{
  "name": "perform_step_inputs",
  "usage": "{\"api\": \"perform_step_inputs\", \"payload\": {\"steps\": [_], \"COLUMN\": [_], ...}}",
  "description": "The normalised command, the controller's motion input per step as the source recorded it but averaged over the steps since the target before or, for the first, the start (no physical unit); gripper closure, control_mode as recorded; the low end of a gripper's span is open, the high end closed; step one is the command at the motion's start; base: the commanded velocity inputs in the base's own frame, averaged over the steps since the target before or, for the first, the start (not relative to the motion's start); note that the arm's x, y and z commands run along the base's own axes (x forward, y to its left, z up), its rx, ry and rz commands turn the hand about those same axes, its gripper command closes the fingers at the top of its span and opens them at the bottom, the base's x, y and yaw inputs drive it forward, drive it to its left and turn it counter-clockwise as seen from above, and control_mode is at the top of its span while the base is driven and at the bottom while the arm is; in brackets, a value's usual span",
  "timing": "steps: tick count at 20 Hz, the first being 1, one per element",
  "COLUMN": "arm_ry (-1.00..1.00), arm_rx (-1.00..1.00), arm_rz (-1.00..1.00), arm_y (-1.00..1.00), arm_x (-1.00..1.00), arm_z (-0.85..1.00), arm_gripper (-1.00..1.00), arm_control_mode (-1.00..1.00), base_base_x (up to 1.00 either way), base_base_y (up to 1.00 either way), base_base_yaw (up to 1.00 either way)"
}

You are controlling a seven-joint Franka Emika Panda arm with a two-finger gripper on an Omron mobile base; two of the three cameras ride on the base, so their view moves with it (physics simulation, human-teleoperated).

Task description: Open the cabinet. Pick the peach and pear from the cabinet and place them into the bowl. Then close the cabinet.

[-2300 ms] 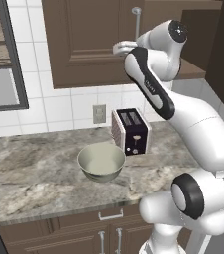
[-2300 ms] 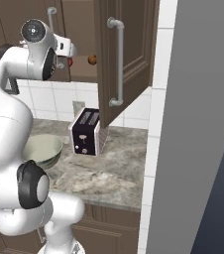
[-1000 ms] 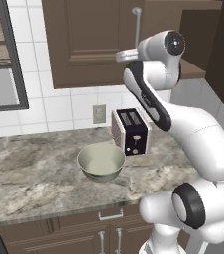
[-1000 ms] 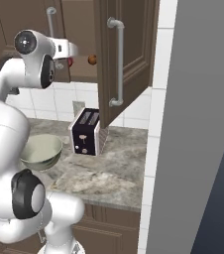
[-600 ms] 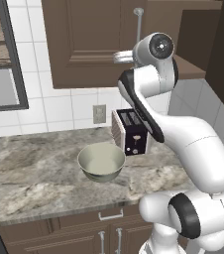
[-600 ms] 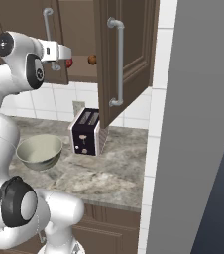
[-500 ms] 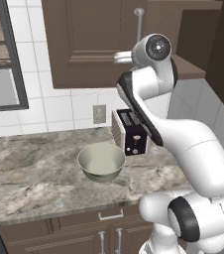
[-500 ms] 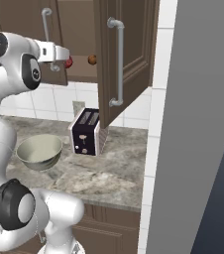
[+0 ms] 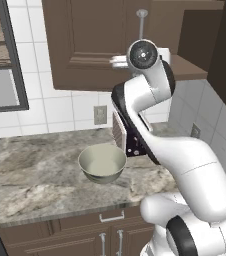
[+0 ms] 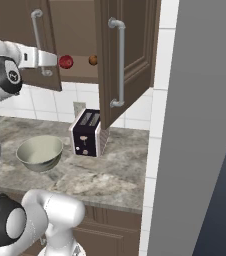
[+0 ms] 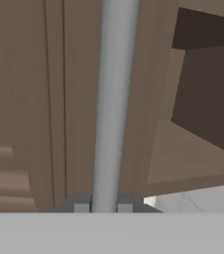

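The cabinet (image 10: 135, 45) hangs above the counter with its right door swung wide open. My gripper (image 10: 52, 61) is shut on the long silver handle (image 10: 36, 30) of the left door, near the bar's lower end. In the hand view the handle (image 11: 114, 99) runs up from between my fingertips (image 11: 104, 203), and the shelf shows past the door's edge. The deep red pear (image 10: 65, 61) lies on the shelf just beyond my hand. The peach is in view. The pale grey-green bowl (image 9: 102, 162) (image 10: 39, 151) sits on the counter below.
The small brown round peach (image 10: 93, 60) lies on the shelf right of the pear. A dark toaster (image 10: 87, 132) stands beside the bowl. The open right door's handle (image 10: 120, 65) juts out over the counter. A tall grey panel (image 10: 200, 125) closes off the right side.
My hand has swung outward with the left door's handle held, so that door stands further open. The pear now shows clear of my hand in the right base view.
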Motion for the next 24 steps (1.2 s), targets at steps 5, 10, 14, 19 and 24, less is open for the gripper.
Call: {"api": "perform_step_inputs", "payload": {"steps": [5, 10, 14, 19, 24], "arm_ry": [-0.02, 0.0, 0.0, 0.0, 0.0], "arm_rx": [-0.01, 0.0, 0.0, 0.0, 0.0], "arm_rz": [-0.13, -0.12, -0.11, -0.1, -0.08], "arm_y": [0.04, 0.06, 0.04, 0.1, 0.06], "arm_x": [-0.47, -0.55, -0.46, -0.45, -0.47], "arm_z": [0.0, 0.0, 0.0, 0.0, 0.0], "arm_gripper": [1.0, 1.0, 1.0, 1.0, 1.0], "arm_control_mode": [-1.0, -1.0, -1.0, -1.0, -1.0], "base_base_x": [0.0, 0.0, 0.0, 0.0, 0.0], "base_base_y": [0.0, 0.0, 0.0, 0.0, 0.0], "base_base_yaw": [0.0, 0.0, 0.0, 0.0, 0.0]}}
